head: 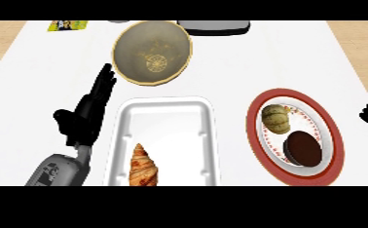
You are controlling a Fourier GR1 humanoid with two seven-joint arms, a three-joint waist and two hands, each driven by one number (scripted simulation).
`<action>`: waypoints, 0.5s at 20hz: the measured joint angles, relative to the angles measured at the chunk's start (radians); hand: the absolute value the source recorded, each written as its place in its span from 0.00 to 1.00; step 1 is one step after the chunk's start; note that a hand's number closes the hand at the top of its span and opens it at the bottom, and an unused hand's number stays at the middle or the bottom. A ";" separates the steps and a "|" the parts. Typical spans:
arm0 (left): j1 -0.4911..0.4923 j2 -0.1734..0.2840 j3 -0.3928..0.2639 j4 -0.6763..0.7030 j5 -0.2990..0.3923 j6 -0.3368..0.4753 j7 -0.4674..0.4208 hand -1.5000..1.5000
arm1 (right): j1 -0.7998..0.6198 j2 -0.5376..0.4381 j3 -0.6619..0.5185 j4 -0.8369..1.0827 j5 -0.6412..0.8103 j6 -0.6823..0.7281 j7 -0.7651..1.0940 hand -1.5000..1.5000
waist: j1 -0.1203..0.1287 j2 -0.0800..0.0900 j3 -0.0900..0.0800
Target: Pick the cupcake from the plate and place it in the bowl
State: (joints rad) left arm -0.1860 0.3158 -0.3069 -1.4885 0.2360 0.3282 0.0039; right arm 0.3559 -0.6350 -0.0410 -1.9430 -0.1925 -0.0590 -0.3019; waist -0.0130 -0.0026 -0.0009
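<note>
white counter fills most of the view, with strips of wood-coloured surface showing at its far left and far right edges. a yellow packet lies at the counter's far left corner. the left robot hand shows at the left, its grey forearm coming in from the lower edge; its fingers are straight and point up toward the far side, and it holds nothing. just to its right sits a white tray, with a croissant lying in its near left part. beyond the tray stands a tan bowl with a round pattern at its bottom and nothing else inside. a grey object shows at the far edge, right of the bowl, cut off by the view. to the right is a red-rimmed plate holding two things: a greenish, ridged cupcake on the far side and a dark brown round item just beside it, nearer. a small dark bit of the right robot hand shows at the right edge; whether it is open cannot be told.
</note>
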 measured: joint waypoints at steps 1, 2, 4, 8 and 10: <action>0.010 0.002 0.003 -0.006 0.000 -0.006 -0.001 0.50 | -0.007 -0.018 -0.012 -0.017 -0.003 0.005 0.049 0.00 | 0.003 0.000 0.000; 0.008 0.003 0.010 -0.001 0.000 -0.014 -0.005 0.50 | -0.016 -0.035 -0.022 -0.037 -0.008 0.011 0.101 0.00 | 0.004 0.001 0.000; 0.015 0.006 0.012 -0.020 -0.006 -0.019 0.005 0.50 | -0.015 -0.060 -0.033 -0.060 -0.014 0.032 0.179 0.00 | 0.007 0.001 0.000; 0.029 -0.002 0.016 -0.035 -0.016 -0.023 0.005 0.50 | -0.029 -0.115 -0.020 -0.078 0.001 0.074 0.332 0.00 | 0.013 0.002 0.000; 0.032 -0.020 0.008 -0.028 -0.029 -0.019 -0.004 0.50 | -0.055 -0.138 -0.007 -0.079 0.003 0.098 0.410 0.00 | 0.015 0.003 0.000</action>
State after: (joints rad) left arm -0.1539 0.2959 -0.2994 -1.5166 0.2075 0.3089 0.0004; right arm 0.3009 -0.7728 -0.0476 -2.0216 -0.1892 0.0393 0.1080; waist 0.0024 0.0005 -0.0010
